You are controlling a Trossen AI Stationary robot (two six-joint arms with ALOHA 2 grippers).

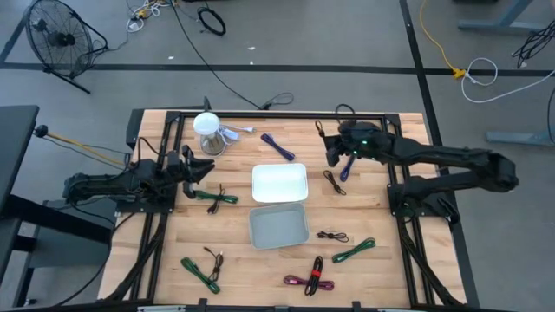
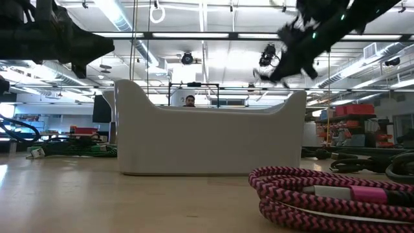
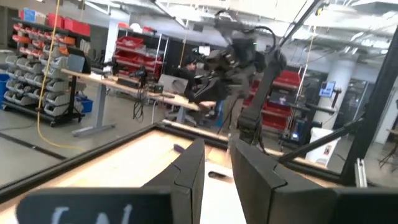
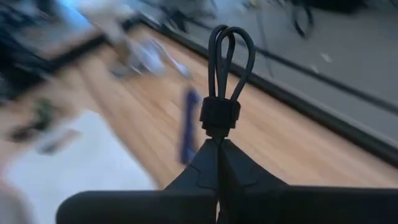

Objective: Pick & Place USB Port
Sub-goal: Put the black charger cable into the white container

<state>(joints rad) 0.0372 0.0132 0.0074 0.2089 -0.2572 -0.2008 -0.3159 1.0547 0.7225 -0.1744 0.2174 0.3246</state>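
Note:
My right gripper (image 4: 217,142) is shut on a black coiled cable bundle (image 4: 225,59) tied with a black band. In the high view the right gripper (image 1: 332,154) is over the table's far right part, just right of the white tray (image 1: 279,182). The low view shows it raised well above the table (image 2: 291,45). A grey tray (image 1: 278,225) lies flat on the table, nearer than the white one. My left gripper (image 1: 204,171) waits at the table's left side, open and holding nothing (image 3: 217,168). My right gripper pinches the black cable bundle between its two fingertips just below the black band (image 4: 219,118). The bundle's looped end (image 4: 231,43) sticks out past the fingertips. The bundle is lifted clear of the table. The rest of it is hidden behind the fingers.
Several tied cables lie on the wood: purple (image 1: 277,146), blue (image 1: 347,166), black (image 1: 334,182), green (image 1: 217,198), green (image 1: 199,270), magenta (image 1: 308,279), green (image 1: 354,251), black (image 1: 332,236). A white round object (image 1: 208,130) stands at the far left. A person shows in the room behind (image 2: 189,101).

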